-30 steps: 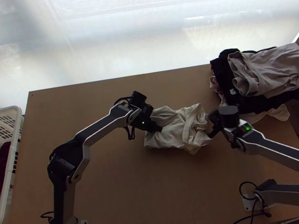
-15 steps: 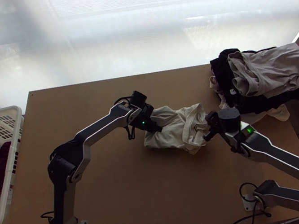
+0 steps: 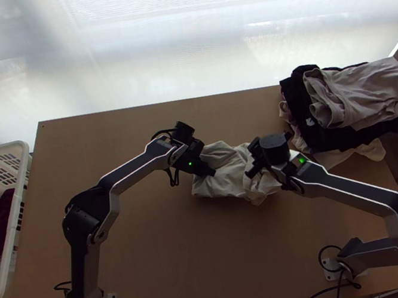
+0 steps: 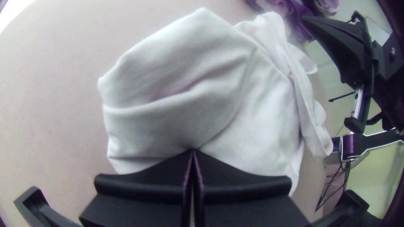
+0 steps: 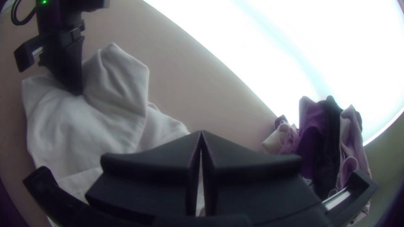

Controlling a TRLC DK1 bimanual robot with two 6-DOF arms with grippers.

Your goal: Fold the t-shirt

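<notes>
The cream t-shirt (image 3: 232, 175) lies bunched in a small, loosely folded heap mid-table. At its left part is my left gripper (image 3: 210, 172); in the left wrist view the left gripper (image 4: 192, 152) is shut on a pinch of the t-shirt (image 4: 176, 105), with creases running from the tips. My right gripper (image 3: 254, 161) is over the heap's right part and hides some of it. In the right wrist view the right gripper (image 5: 201, 133) is shut, its fingertips together with no cloth seen between them, and the t-shirt (image 5: 92, 122) spreads beyond and beside it.
A stack of folded clothes (image 3: 365, 92), black and pale mauve, sits at the table's far right corner, with a light cloth sticking out beneath. A white basket (image 3: 9, 239) holding dark red cloth stands left of the table (image 3: 174, 261). Bare tabletop lies in front of the t-shirt.
My right gripper has moved left and somewhat farther from the bases, from the t-shirt's right edge to over its right part. The left gripper and the t-shirt look unmoved.
</notes>
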